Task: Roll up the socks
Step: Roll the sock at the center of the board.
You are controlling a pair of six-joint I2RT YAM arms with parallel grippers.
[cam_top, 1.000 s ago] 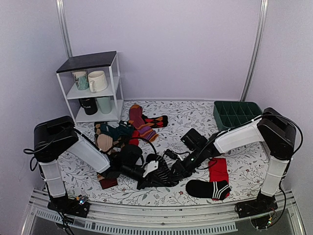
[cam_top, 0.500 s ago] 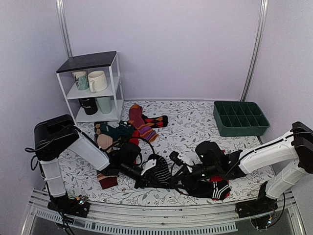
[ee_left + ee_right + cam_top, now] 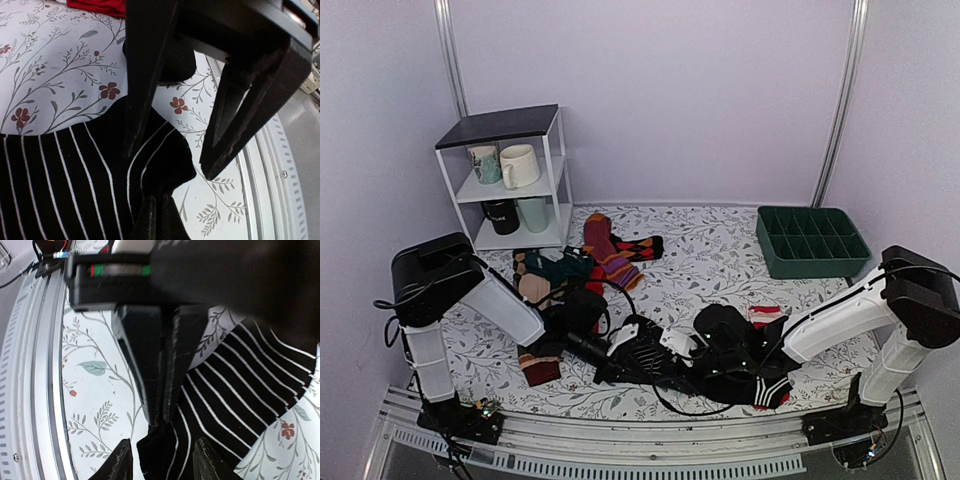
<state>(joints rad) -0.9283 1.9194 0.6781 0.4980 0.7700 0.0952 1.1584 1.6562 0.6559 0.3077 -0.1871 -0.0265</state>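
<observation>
One of the socks (image 3: 642, 349), black with thin white stripes, lies flat near the table's front edge, between both arms. My left gripper (image 3: 157, 202) is shut on a corner of the sock (image 3: 75, 180), and its closed fingers (image 3: 155, 375) reach down from the top of the right wrist view. My right gripper (image 3: 162, 460) is open, its two fingertips standing either side of that same corner of the sock (image 3: 240, 390). The right gripper's fingers (image 3: 137, 90) loom wide apart over the sock in the left wrist view. In the top view my left gripper (image 3: 636, 362) and right gripper (image 3: 660, 360) nearly meet.
A red sock (image 3: 765, 317) and a black sock with a white-striped end (image 3: 772, 390) lie under the right arm. A heap of coloured socks (image 3: 570, 272) sits left of centre. At the back stand a white shelf with mugs (image 3: 510, 180) and a green divided tray (image 3: 812, 240). The metal front rail (image 3: 292, 170) is close by.
My right arm has turned its open gripper at the striped sock's corner beside the left gripper. The left gripper has held its grip.
</observation>
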